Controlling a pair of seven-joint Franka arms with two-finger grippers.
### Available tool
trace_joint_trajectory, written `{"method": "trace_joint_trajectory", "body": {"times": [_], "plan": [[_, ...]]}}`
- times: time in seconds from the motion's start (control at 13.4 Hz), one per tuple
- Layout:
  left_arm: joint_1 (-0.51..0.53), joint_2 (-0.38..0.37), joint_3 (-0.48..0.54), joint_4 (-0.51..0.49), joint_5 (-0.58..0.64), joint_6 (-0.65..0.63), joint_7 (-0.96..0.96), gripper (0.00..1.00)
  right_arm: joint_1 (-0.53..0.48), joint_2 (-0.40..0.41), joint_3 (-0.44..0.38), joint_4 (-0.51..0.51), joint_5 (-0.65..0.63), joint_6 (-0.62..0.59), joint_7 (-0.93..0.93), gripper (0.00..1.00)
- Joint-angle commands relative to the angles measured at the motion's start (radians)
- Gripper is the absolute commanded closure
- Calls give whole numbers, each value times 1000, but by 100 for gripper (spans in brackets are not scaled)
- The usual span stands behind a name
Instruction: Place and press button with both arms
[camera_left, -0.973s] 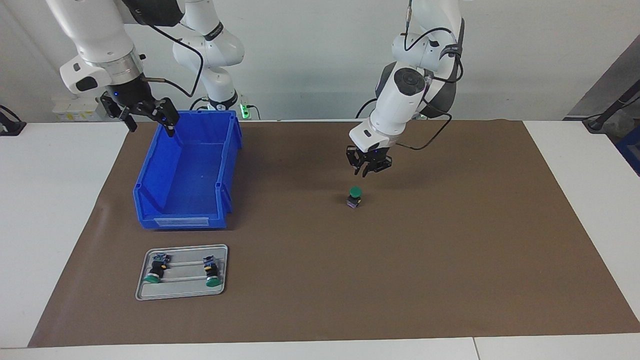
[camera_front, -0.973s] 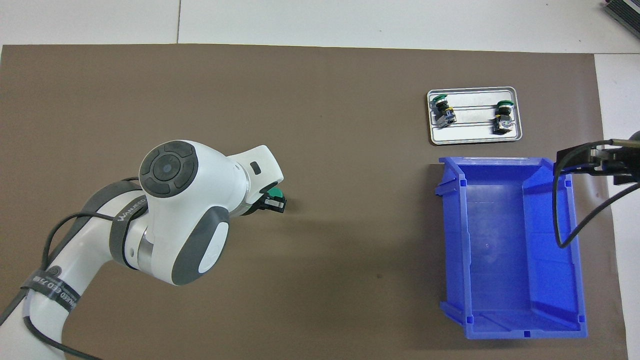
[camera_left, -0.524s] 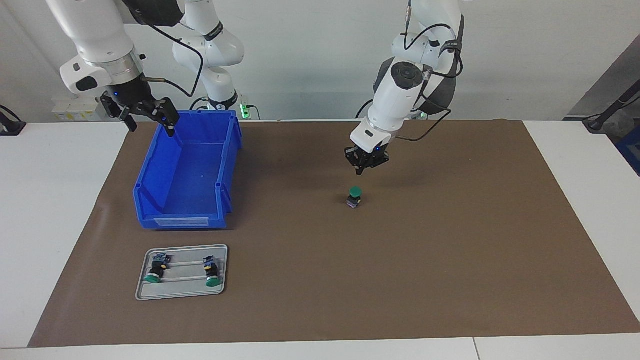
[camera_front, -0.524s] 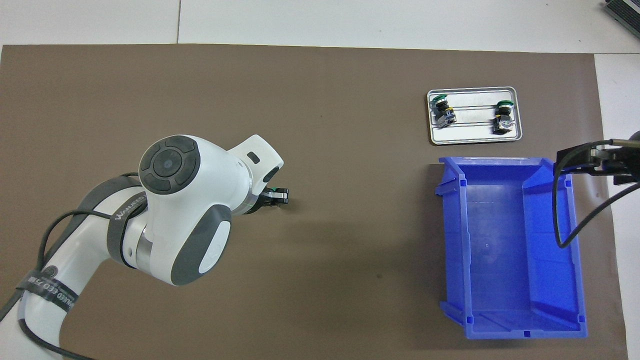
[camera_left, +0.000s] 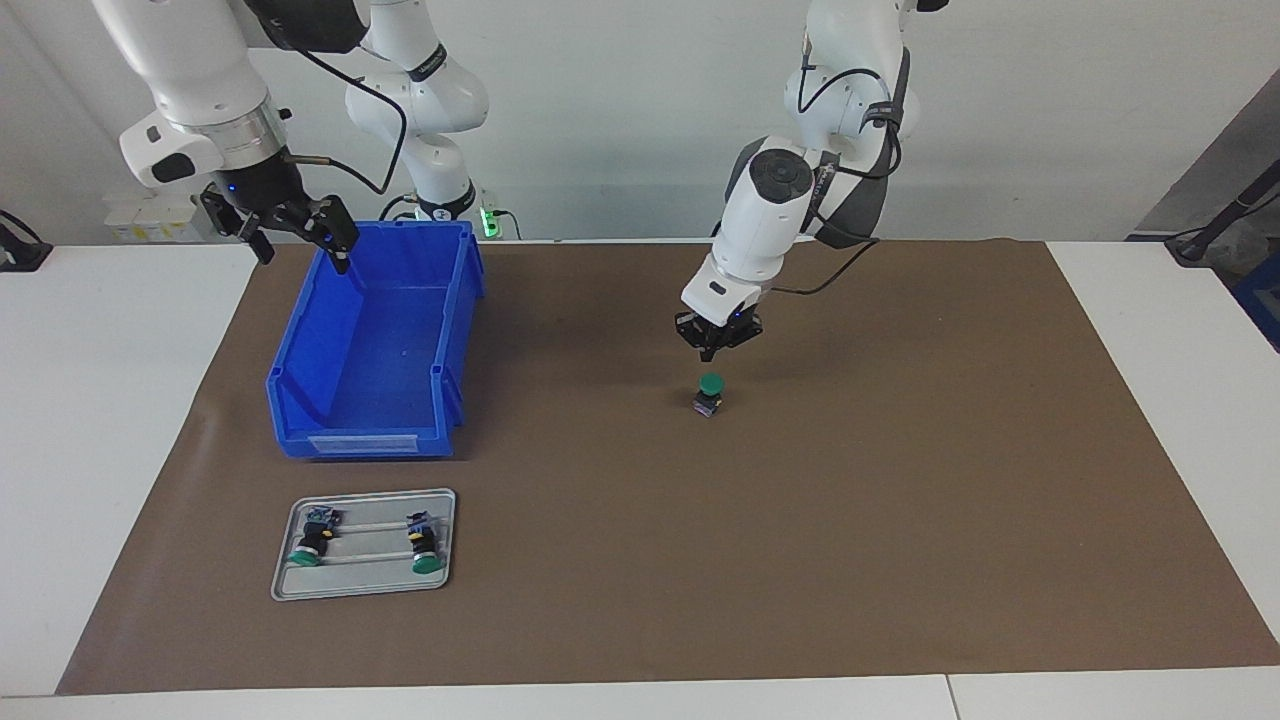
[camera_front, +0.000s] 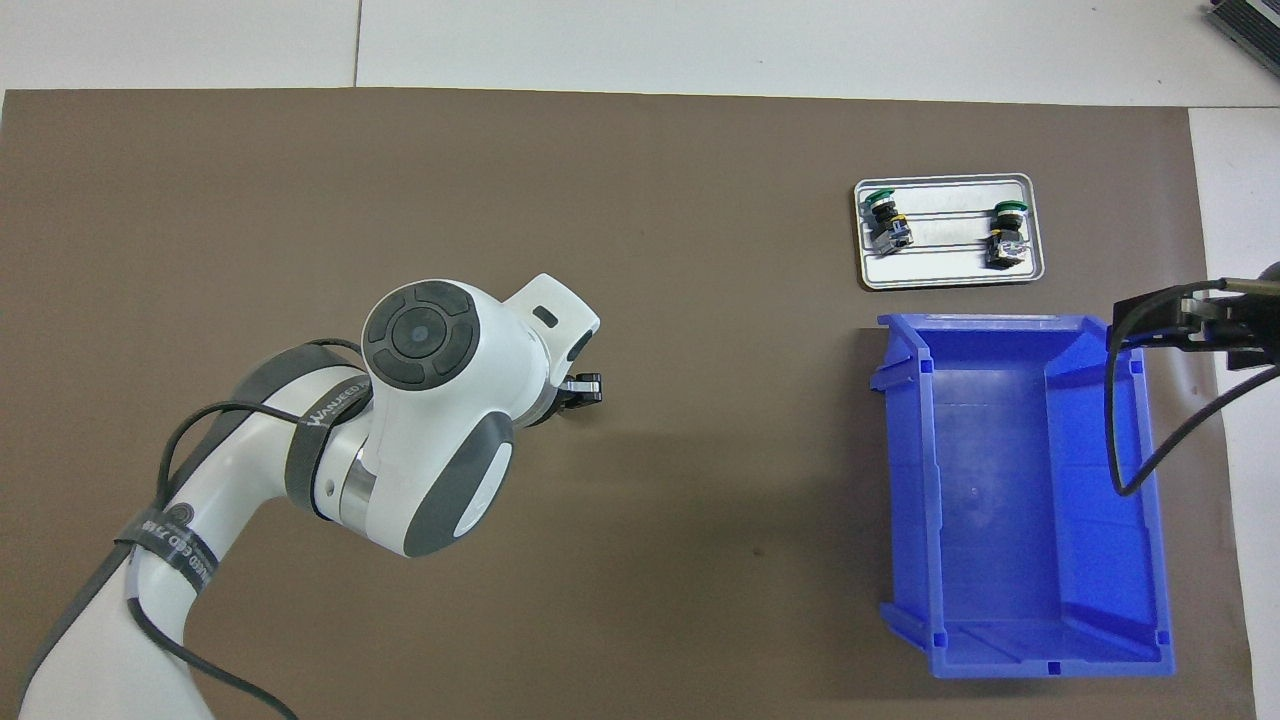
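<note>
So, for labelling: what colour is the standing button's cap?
Green, clearest in the facing view: button.

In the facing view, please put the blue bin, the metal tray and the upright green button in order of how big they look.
1. Blue bin, largest.
2. Metal tray, clearly smaller, though it lies nearer the camera.
3. Upright green button, smallest by far.

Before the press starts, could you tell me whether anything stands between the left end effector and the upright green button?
Nothing visible does: the shut left end effector hangs just above the button, with only open air between them.
</note>
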Motion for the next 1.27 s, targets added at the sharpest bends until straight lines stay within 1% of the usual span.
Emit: {"method": "trace_joint_trajectory", "body": {"times": [0.0,0.22,0.52,0.6,0.75,0.9,0.97,1.2], "plan": [[-14,20,14,4,27,26,-25,100,-12,-10,6,-10,18,8,-20,0],[-17,30,12,-9,54,31,-33,100,-12,-10,6,-10,18,8,-20,0],[-33,31,12,-91,56,137,-40,100,-12,-10,6,-10,18,8,-20,0],[-49,42,14,-110,56,172,-49,100,-12,-10,7,-10,18,8,-20,0],[-50,57,14,-125,56,201,-49,100,-12,-10,6,-10,18,8,-20,0],[-48,59,20,-96,56,172,-46,100,-12,-10,7,-9,18,8,-20,0],[-36,59,20,-61,57,142,-40,100,-12,-10,6,-9,18,8,-20,0],[-8,54,25,70,103,-42,-36,100,-12,-10,6,-10,18,8,-20,0]]}}
